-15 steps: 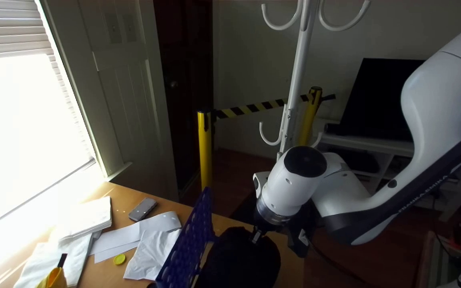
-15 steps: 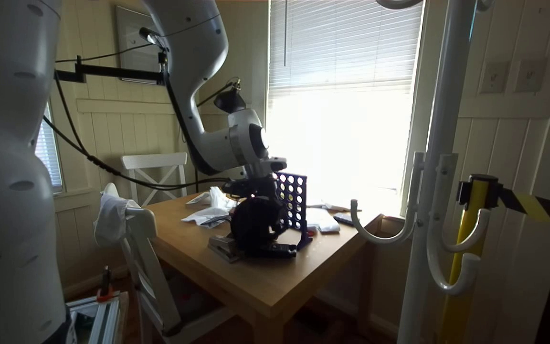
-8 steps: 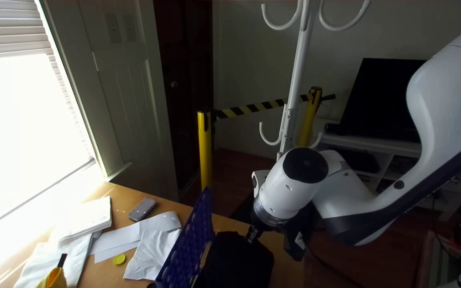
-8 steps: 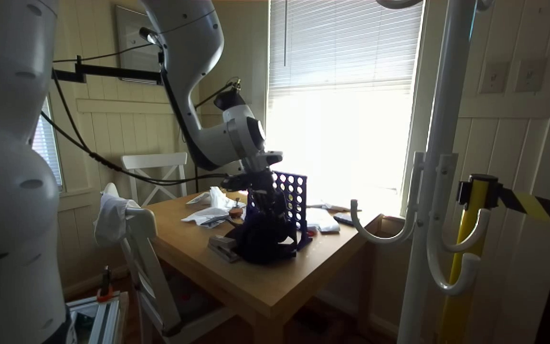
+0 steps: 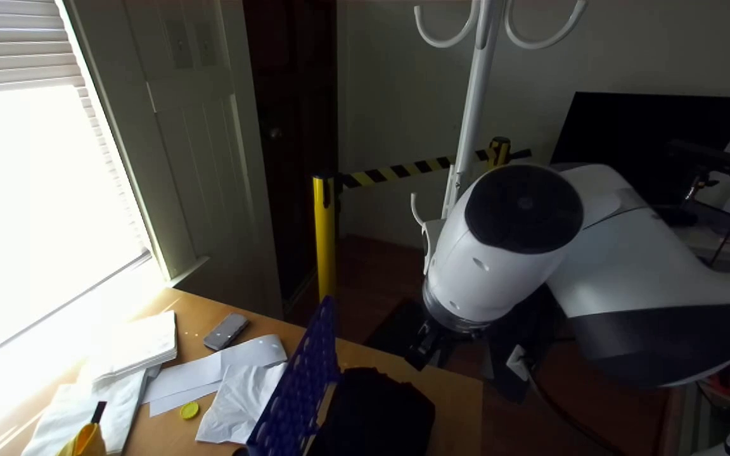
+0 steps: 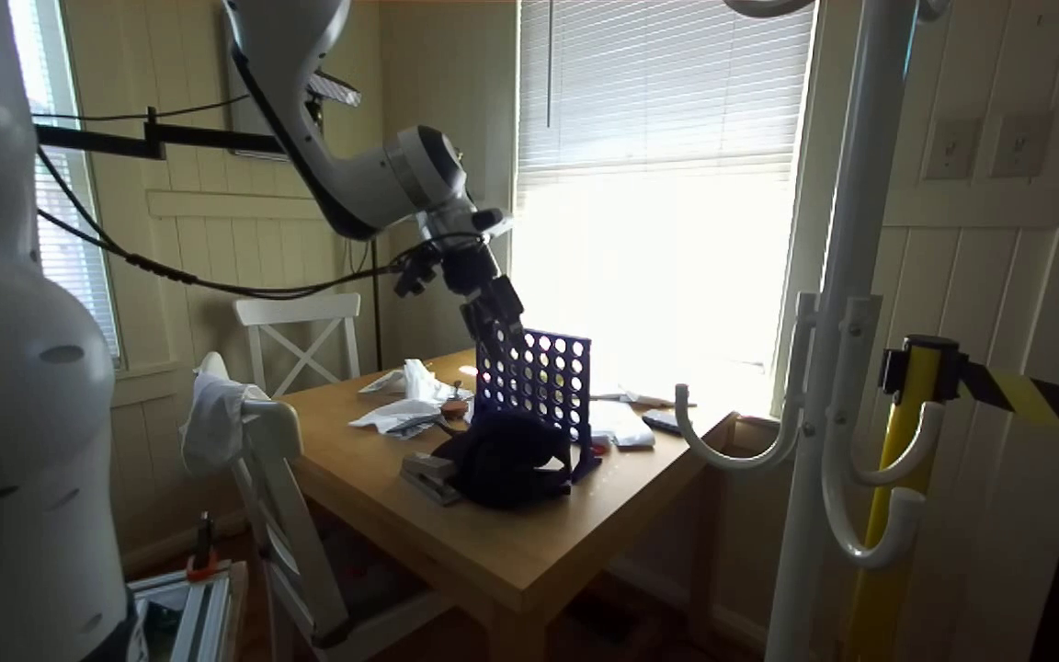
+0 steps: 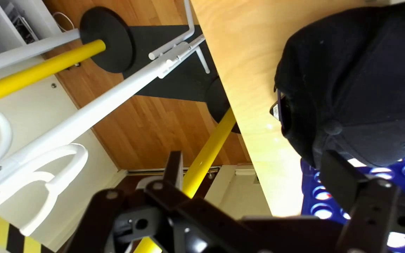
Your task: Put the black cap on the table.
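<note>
The tool (image 7: 255, 172) is located at the lower edge of the wrist view, with its jaws spread wide apart; nothing is gripped between them. A tilted attitude is shown in both exterior views, and the tool is positioned higher than the bench (image 6: 502, 542), apart from the black cap (image 7: 360, 80). The black cap is seated on the bench, its crown and top button (image 7: 333, 127) exposed to the wrist view. At the edge of the cap's opening, a small dark part bearing a white label (image 7: 275, 111) is exposed; the remainder is hidden. A pale stapler-like object (image 6: 428, 471) is placed just beside the black cap in an exterior view; contact cannot be confirmed. An upright blue grid frame (image 5: 308, 373), pierced with round holes, is stood just beside the cap on another side. On the far side of the frame, a crumpled white sheet (image 5: 244, 402), a round yellow lid (image 5: 189, 410) and a flat grey device (image 5: 225, 330) are laid on the bench. Past the edge of the bench, a white coat stand (image 5: 471, 114) is fitted with curved hooks. Behind it, a striped tape (image 5: 403, 171) is stretched between two yellow posts (image 5: 324, 234). A dark screen (image 5: 637, 139) is set near the rear wall (image 5: 397, 95).
</note>
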You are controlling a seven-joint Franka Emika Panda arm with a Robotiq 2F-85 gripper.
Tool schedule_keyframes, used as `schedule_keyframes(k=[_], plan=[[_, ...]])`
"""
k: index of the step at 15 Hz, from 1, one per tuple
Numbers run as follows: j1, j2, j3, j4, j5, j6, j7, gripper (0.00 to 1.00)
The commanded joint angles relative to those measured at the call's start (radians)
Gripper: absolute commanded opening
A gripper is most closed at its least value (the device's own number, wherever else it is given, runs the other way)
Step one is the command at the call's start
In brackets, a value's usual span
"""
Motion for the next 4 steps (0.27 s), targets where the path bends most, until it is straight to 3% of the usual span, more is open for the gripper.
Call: schedule_keyframes(k=[1,2,4], plan=[[-0.059,-0.122,0.075,-0.002,0.145,-0.083,-0.083,1.0],[-0.073,-0.065,0.095,0.007,0.085,-0.049,-0.04,1.0],[-0.087,-0.109,0.111,0.007,0.118,-0.07,-0.061,1.0]])
